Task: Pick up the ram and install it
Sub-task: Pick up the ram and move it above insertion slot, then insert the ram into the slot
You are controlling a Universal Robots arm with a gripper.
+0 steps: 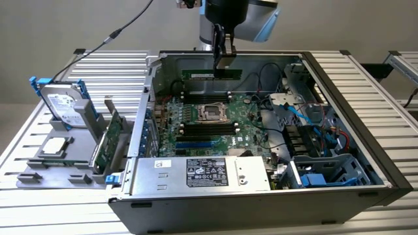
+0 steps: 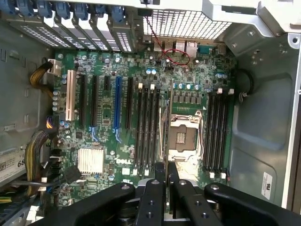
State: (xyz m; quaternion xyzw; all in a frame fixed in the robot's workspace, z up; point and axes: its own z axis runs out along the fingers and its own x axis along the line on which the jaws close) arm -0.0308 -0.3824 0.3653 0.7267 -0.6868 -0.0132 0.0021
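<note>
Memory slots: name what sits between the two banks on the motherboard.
The CPU socket, with its metal frame, sits between the two banks of memory slots; the wrist view shows it plainly.

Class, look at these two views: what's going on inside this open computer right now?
The robot arm's gripper is shut on the ram and holds the stick level above the motherboard, inside the open computer case. The ram is not seated yet, and the black memory slots under it look empty.
</note>
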